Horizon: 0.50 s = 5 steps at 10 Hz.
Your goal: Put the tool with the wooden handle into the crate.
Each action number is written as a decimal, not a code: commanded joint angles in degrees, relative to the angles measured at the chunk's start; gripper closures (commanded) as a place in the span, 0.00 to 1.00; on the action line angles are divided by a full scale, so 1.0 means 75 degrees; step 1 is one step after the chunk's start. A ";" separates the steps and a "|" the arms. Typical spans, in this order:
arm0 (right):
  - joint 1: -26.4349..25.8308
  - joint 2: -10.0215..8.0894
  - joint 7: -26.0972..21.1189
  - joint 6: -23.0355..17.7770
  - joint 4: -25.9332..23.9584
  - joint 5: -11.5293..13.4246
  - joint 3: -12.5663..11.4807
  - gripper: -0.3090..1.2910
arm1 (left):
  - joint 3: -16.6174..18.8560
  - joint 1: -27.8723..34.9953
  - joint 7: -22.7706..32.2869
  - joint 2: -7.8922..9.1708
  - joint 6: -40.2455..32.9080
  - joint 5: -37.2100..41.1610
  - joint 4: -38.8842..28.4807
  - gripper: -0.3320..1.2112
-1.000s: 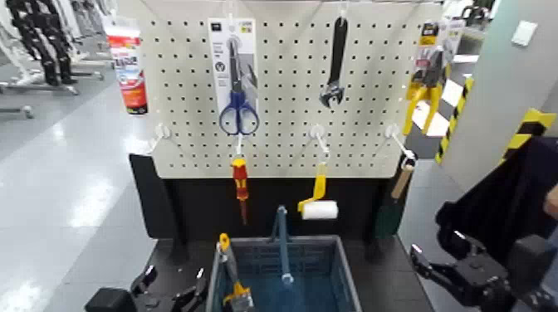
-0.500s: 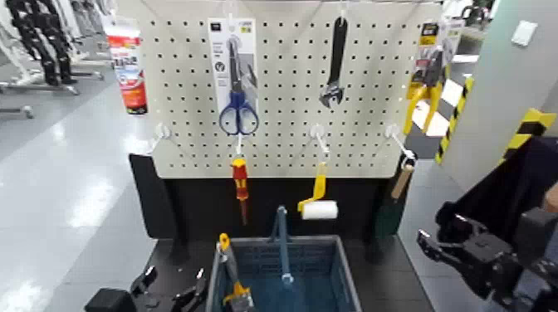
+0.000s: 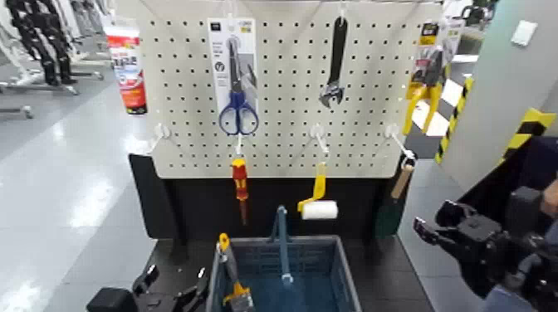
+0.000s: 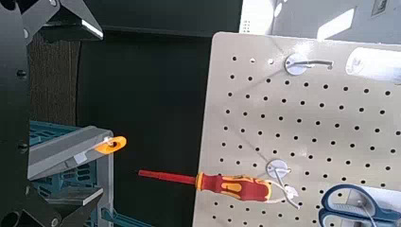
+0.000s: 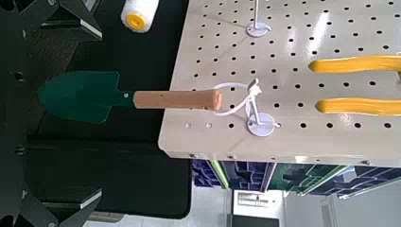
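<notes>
Moved level since a second ago: right gripper [image 3: 425, 235], jaws spread and empty, now nearer the pegboard's [image 3: 282, 91] lower right corner, open floor beside it. Crate [image 3: 345, 274], blue-grey and slotted, sits below the board, open-topped. Left gripper [image 3: 170, 284] parked low beside it, fingers apart, empty. Trowel [image 5: 128, 97], tan wooden handle, dark green blade, hangs from the lower right hook by white cord.

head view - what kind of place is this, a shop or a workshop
Probably a mock tool shop or test lab. A white pegboard carries packaged scissors, a wrench and the tool with the wooden handle on hooks, with the crate below it like a shopping basket. The floor is bare and polished.
</notes>
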 commanded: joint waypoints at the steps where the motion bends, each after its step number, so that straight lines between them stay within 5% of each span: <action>1: -0.0621 -0.0158 0.0129 -0.0275 0.0749 -0.0043 0.0374 0.28 | 0.0000 -0.0046 -0.0052 -0.0016 -0.0021 -0.0011 0.0051 0.31; 5: -0.1195 -0.0194 0.0187 -0.0557 0.1522 -0.0090 0.0785 0.28 | 0.0012 -0.0046 -0.0052 -0.0027 -0.0045 -0.0011 0.0074 0.31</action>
